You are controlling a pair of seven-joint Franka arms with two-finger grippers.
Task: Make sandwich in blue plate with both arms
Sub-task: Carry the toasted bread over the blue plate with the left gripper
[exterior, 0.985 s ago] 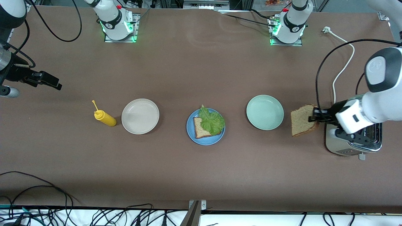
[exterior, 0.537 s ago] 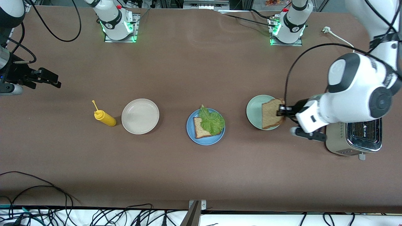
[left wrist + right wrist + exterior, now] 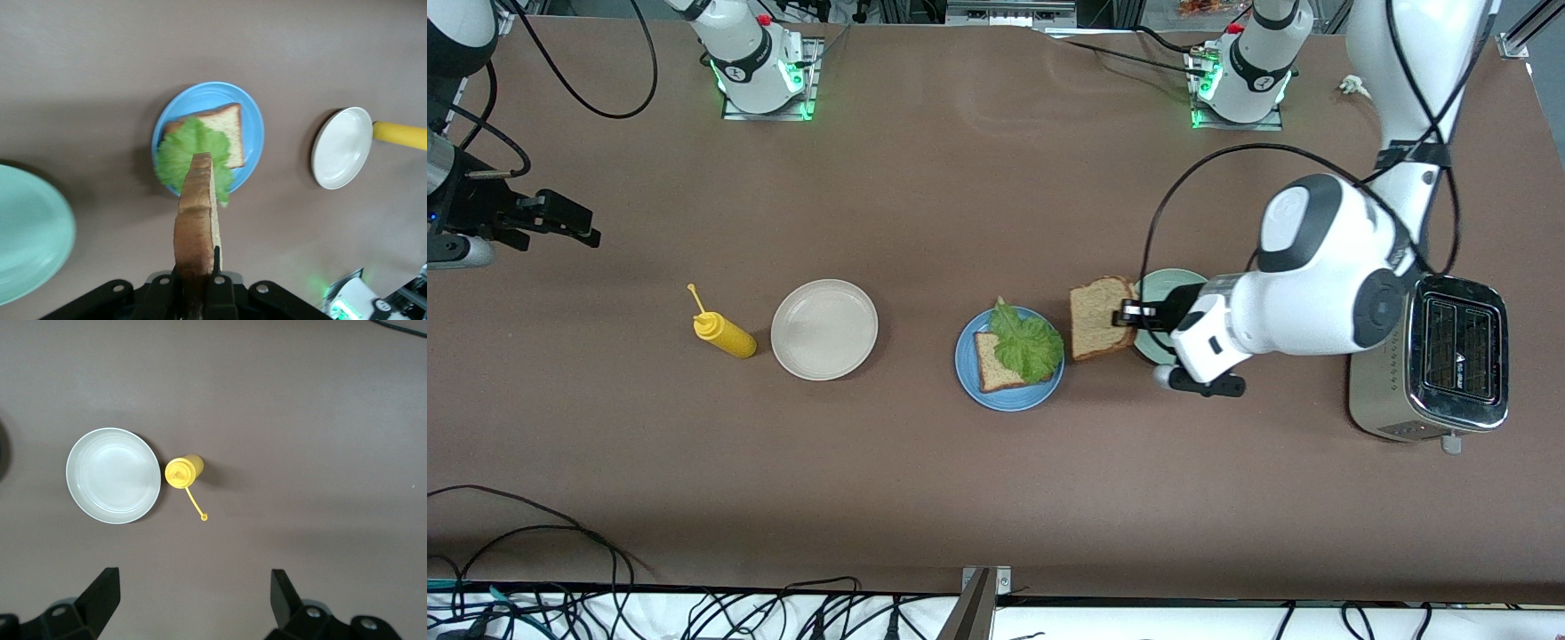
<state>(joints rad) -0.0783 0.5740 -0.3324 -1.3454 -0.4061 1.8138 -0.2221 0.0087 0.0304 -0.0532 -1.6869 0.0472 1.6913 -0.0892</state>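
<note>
We see the left pincer (image 3: 1129,314) clenched on a brown wholegrain bread slice (image 3: 1100,317) beside the round sky-blue plate (image 3: 1009,396); the right pincer (image 3: 193,597) waits released.

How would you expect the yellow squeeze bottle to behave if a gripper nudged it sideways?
The yellow squeeze bottle stands upright, tall and narrow, so it would probably tip, then likely roll. Its plastic probably dents under a squeeze.

light: bright, even, overhead | shadows: soft, short | glare: toaster (image 3: 1430,373) top | focus: sharp, no blur
</note>
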